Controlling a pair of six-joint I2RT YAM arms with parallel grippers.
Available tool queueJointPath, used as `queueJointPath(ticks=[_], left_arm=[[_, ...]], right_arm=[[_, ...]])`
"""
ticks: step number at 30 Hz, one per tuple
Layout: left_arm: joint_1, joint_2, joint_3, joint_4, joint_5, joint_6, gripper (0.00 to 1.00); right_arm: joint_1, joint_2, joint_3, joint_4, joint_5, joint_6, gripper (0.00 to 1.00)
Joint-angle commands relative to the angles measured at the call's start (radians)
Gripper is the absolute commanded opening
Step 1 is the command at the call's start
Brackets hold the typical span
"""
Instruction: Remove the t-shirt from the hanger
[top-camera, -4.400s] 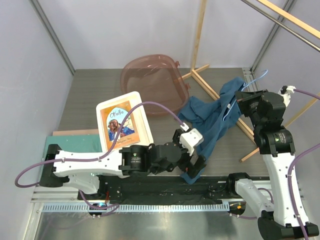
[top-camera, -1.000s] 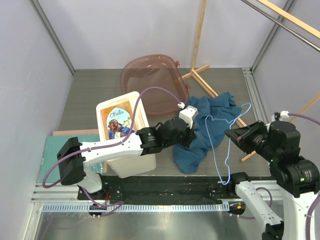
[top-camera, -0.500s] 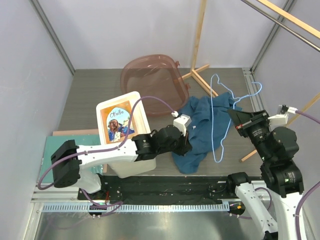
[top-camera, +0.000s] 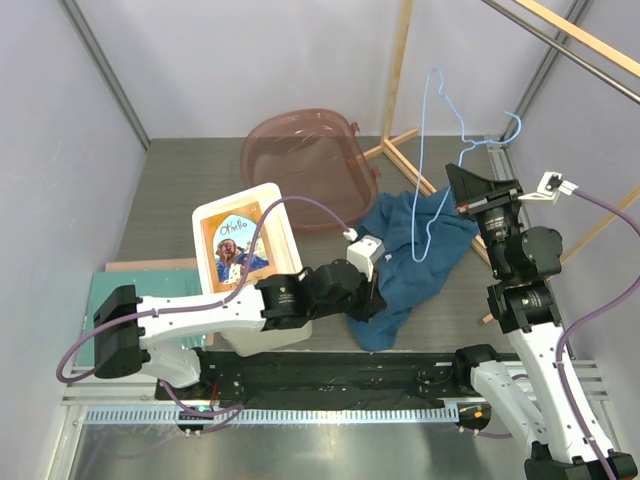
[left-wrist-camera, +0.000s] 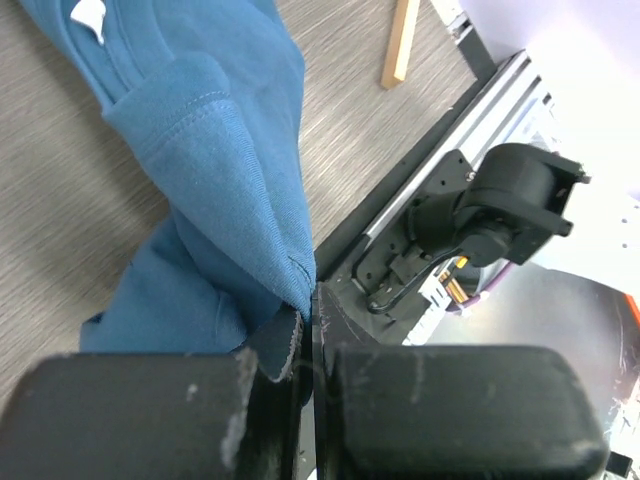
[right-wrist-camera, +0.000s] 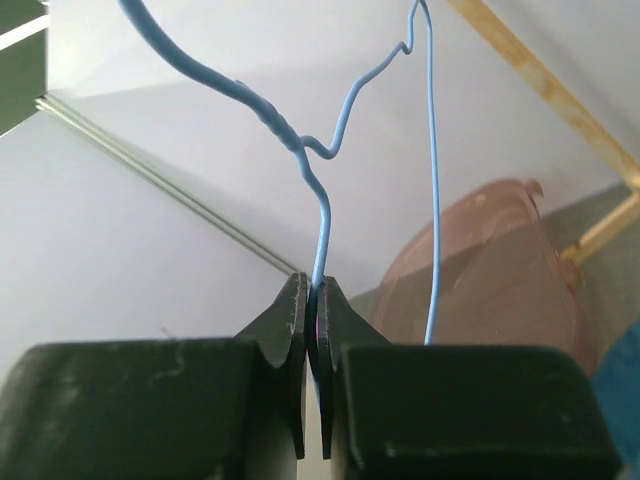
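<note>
The dark teal-blue t-shirt lies crumpled on the table, right of centre. My left gripper is shut on its near hem, and the left wrist view shows a fold of the t-shirt pinched between the tips of the left gripper. The thin light-blue wire hanger is held high in the air, bare, with its lower corner over the cloth. My right gripper is shut on the wire below the hook. In the right wrist view the hanger rises out of the closed right gripper.
A pink translucent basket sits at the back centre. A white box with a picture on top stands partly under my left arm, beside a green mat. Pale wooden rack poles and their base stand behind the shirt.
My right gripper has swung the hanger up and back, off the shirt and into the air. My left gripper has shut on the hem and has moved slightly lower.
</note>
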Motion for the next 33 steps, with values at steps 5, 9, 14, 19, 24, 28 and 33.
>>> queueJointPath(ticks=[5, 9, 14, 19, 24, 28, 33], left_arm=[[-0.037, -0.01, 0.148, -0.082, -0.085, 0.056, 0.0], [-0.037, 0.0, 0.203, -0.137, -0.104, 0.072, 0.0], [-0.039, -0.004, 0.238, -0.191, -0.119, 0.078, 0.0], [-0.042, -0.01, 0.275, -0.231, -0.125, 0.079, 0.0], [-0.05, -0.011, 0.304, -0.245, -0.127, 0.085, 0.0], [-0.051, -0.005, 0.31, -0.245, -0.127, 0.088, 0.0], [-0.054, 0.009, 0.315, -0.245, -0.125, 0.09, 0.0]], right_arm=[[0.006, -0.01, -0.054, 0.473, 0.154, -0.225, 0.01], [0.006, 0.027, -0.06, 0.521, 0.237, -0.248, 0.01], [0.003, 0.082, -0.063, 0.593, 0.274, -0.272, 0.01], [0.0, 0.147, -0.022, 0.541, 0.322, -0.271, 0.01], [-0.002, 0.151, -0.02, 0.489, 0.245, -0.259, 0.01], [-0.003, 0.115, -0.029, 0.435, 0.227, -0.294, 0.01], [-0.005, 0.156, 0.035, 0.392, 0.248, -0.404, 0.01]])
